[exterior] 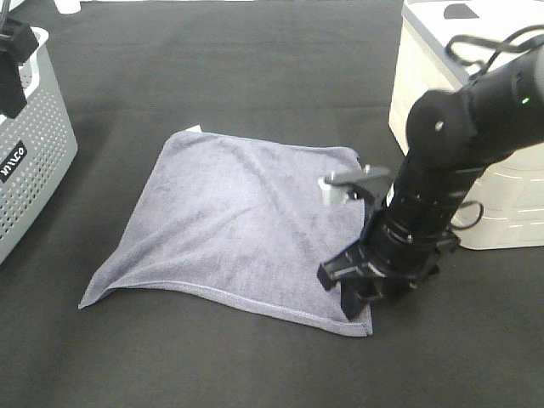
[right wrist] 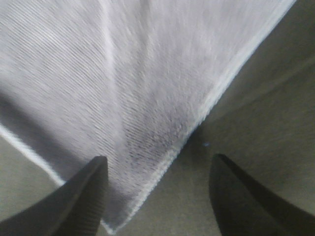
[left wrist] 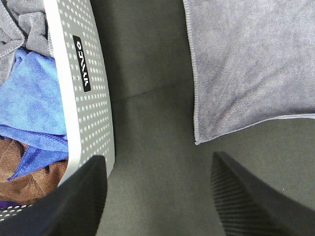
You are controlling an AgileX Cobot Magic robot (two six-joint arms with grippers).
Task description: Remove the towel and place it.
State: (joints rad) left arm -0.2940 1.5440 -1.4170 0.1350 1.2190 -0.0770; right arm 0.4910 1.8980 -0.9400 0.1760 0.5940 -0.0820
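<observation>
Black cloth covers the table (exterior: 255, 76) on which everything stands. At your left sits a grey perforated basket (exterior: 34, 161); the left wrist view shows blue, brown and grey cloths (left wrist: 29, 108) inside it. At your right stands a white lidded bin (exterior: 476, 110).

Note the towel (exterior: 238, 225): it lies spread nearly flat on the table between basket and bin, clear of both, with a small white tag (exterior: 196, 129) at its far corner. No part of it rests in or on the basket, so you may judge the removal step as done and the towel as laid out.

Your right gripper (exterior: 361, 285) is low over the near right corner of the towel. In the right wrist view the two fingers (right wrist: 78, 196) stand wide apart with that corner (right wrist: 142, 162) between them; nothing is clamped. Whether the fingertips touch the fabric you cannot tell, as that view is blurred.

Your left gripper (left wrist: 157, 196) hangs above bare table between the basket wall and the towel's near left corner (left wrist: 197, 141). Its fingers are likewise spread wide and hold nothing.

Progress: the towel is out, spread and released. By judgement, little is left beyond lifting the right arm clear, unless the placing calls for a fold or a further move, which the views do not settle. Mind that a low finger could snag the stitched hem (exterior: 255, 299) and drag the corner as you rise.
</observation>
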